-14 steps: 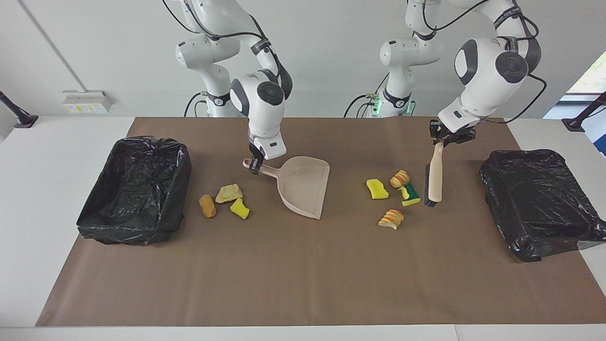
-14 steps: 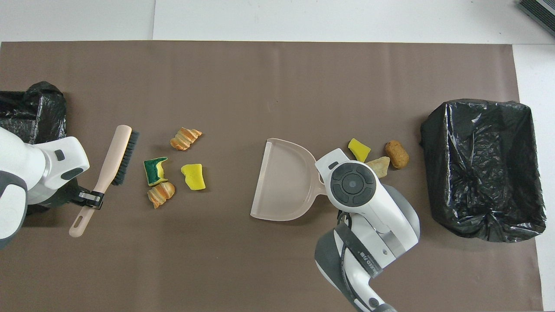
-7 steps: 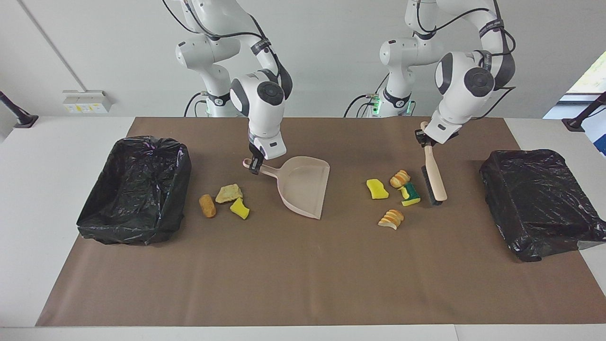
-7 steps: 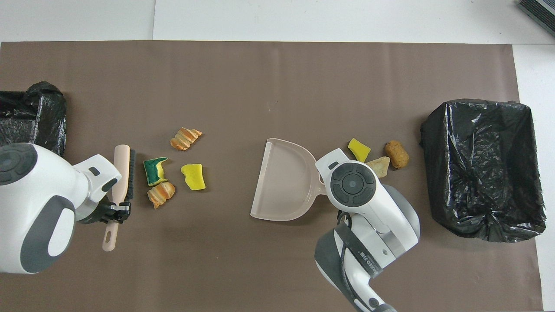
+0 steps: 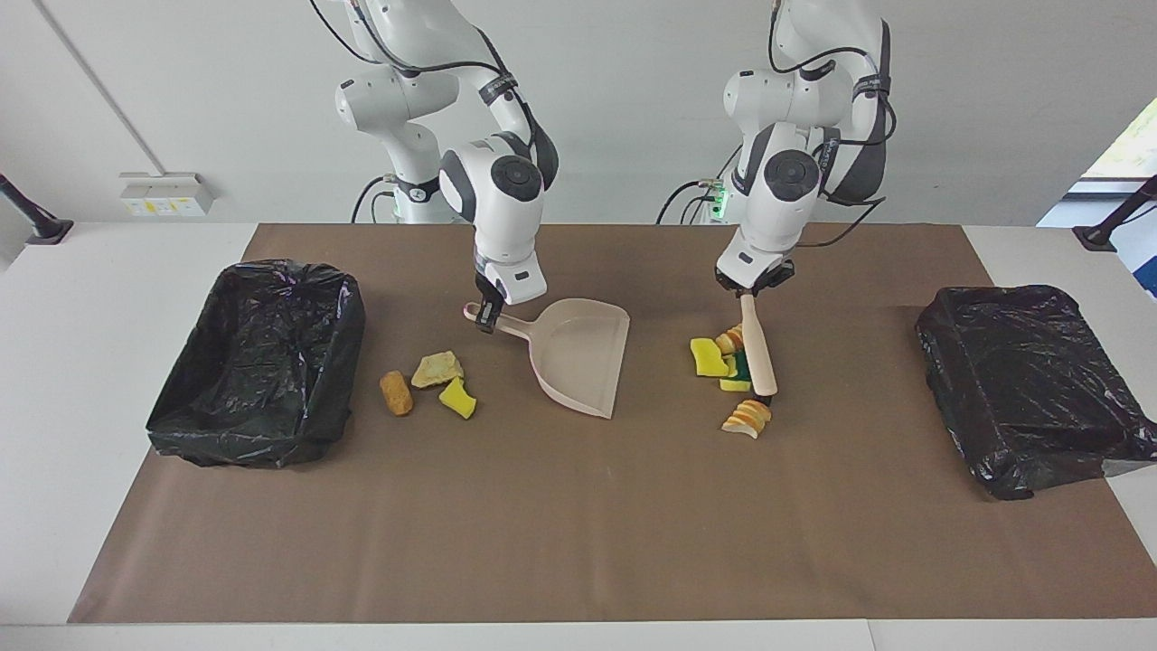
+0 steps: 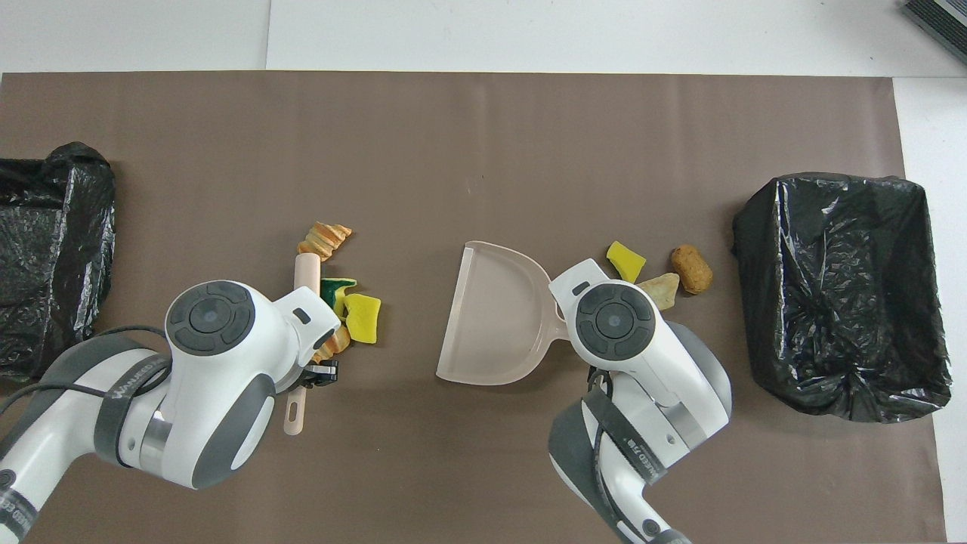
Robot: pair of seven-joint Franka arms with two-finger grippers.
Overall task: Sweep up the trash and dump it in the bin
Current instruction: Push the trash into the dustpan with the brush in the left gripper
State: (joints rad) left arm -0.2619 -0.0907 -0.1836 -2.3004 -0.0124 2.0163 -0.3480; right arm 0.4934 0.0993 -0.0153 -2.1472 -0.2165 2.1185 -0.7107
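Between bins (image 5: 258,362): left end effector (image 5: 753,287) pinching brush (image 5: 757,348), right end effector (image 5: 489,318) pinching dustpan (image 5: 583,353)

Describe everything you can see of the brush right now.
The brush is a slim hand brush with a pale pink, plastic-looking back and handle and dark bristles; a hanging slot shows at the handle's end in the overhead view. The left gripper is shut on its handle. It slants down to the brown mat, head farther from the robots, bristle side pressed against the bunched sponge and bread scraps, facing the dustpan.
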